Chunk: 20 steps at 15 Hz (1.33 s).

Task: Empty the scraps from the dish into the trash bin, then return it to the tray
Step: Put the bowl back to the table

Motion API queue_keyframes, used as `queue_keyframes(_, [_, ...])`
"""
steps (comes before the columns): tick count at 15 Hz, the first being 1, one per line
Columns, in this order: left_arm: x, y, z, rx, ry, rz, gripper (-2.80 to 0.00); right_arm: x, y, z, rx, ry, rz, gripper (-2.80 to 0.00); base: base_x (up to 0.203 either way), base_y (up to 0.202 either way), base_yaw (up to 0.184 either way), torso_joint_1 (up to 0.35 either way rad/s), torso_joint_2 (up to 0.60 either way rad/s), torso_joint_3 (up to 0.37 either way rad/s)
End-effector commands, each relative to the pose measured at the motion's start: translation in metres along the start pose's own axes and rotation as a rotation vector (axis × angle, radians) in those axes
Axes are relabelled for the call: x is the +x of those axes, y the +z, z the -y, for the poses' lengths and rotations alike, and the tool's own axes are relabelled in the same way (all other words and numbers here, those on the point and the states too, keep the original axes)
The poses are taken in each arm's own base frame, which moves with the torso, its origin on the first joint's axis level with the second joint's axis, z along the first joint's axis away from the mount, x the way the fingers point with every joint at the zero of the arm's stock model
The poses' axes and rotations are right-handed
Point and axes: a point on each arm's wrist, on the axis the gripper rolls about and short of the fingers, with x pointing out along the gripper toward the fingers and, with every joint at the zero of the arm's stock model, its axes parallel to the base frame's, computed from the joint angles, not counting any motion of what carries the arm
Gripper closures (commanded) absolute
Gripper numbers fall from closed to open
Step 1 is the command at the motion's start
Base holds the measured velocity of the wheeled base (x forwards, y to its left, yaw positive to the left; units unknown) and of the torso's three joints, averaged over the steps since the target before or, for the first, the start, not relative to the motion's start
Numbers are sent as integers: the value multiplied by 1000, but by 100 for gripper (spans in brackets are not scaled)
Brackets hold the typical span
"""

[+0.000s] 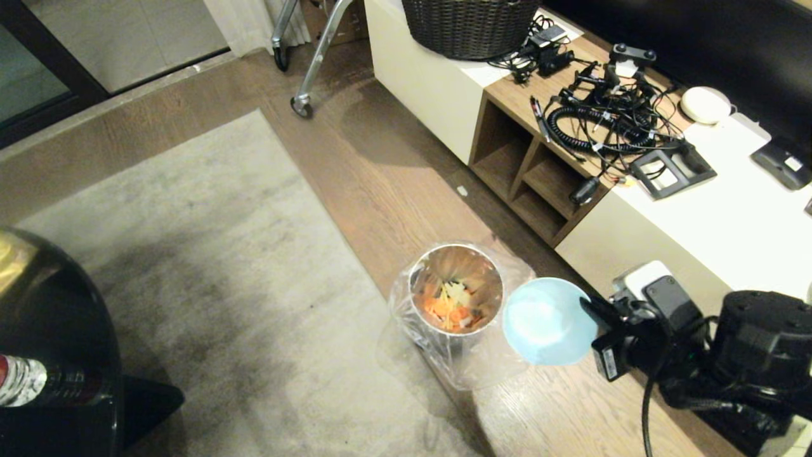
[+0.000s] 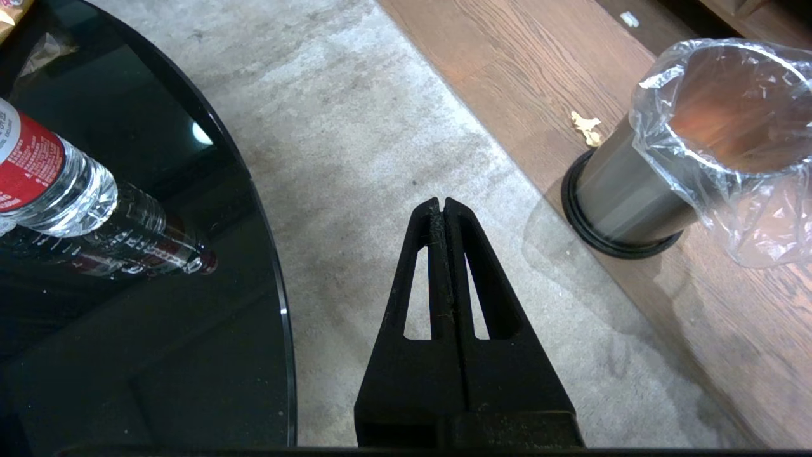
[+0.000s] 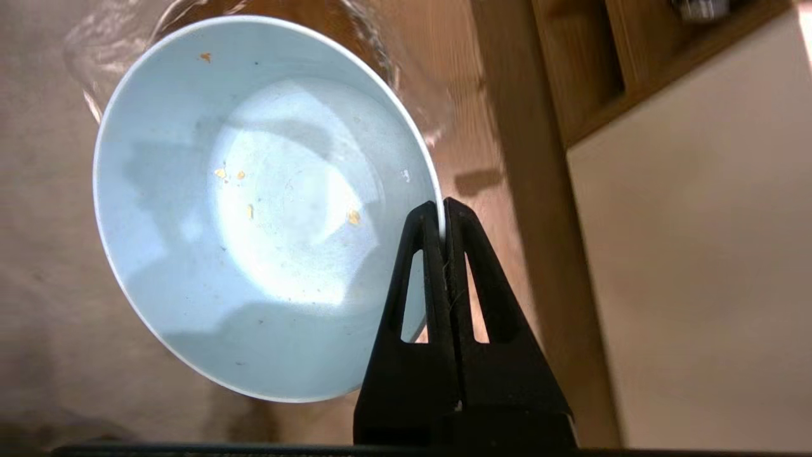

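Jaws of the right gripper pinch the rim of the dish, held just beside the bin over the wood floor. Head view: dish is tilted, its pale-blue inside facing the camera; the fingertips are mostly hidden behind the rim and the wrist housing. Scraps, orange and yellowish, lie in the bottom of the bin; the bag drapes down its outside. Rug to the left, dark glass surface cut off at the left edge with a bottle partly out of frame. Cabinet at right carries a cable tangle; wicker basket cut off at top. Tray not seen in any view.

Left wrist view: left gripper jaws pressed together, holding nothing, hanging over the rug beside the glass surface. Bin stands on the floor, its rim cut off at the right edge; a small pale bit lies on the floor beside it, too small to identify.

Right wrist view: jaws clamped on the dish rim; only a few tiny orange specks left inside. Background blurred.
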Motion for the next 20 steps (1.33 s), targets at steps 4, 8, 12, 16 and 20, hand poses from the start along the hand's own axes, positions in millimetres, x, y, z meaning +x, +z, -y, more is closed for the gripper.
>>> queue_keyframes(4, [0,0,0,0,0,1,0,-16,-15,1,185,-6,-50,0,0,0,0,0,0,0])
queue_keyframes(8, [0,0,0,0,0,1,0,-48,-30,7,289,-9,-118,0,0,0,0,0,0,0])
queue_keyframes(12, [0,0,0,0,0,1,0,-82,-46,36,386,-170,-222,0,0,0,0,0,0,0])
queue_keyframes(16, [0,0,0,0,0,1,0,-122,-66,51,458,-278,-362,0,0,0,0,0,0,0])
queue_keyframes(20, [0,0,0,0,0,1,0,-153,-77,47,452,-236,-389,0,0,0,0,0,0,0])
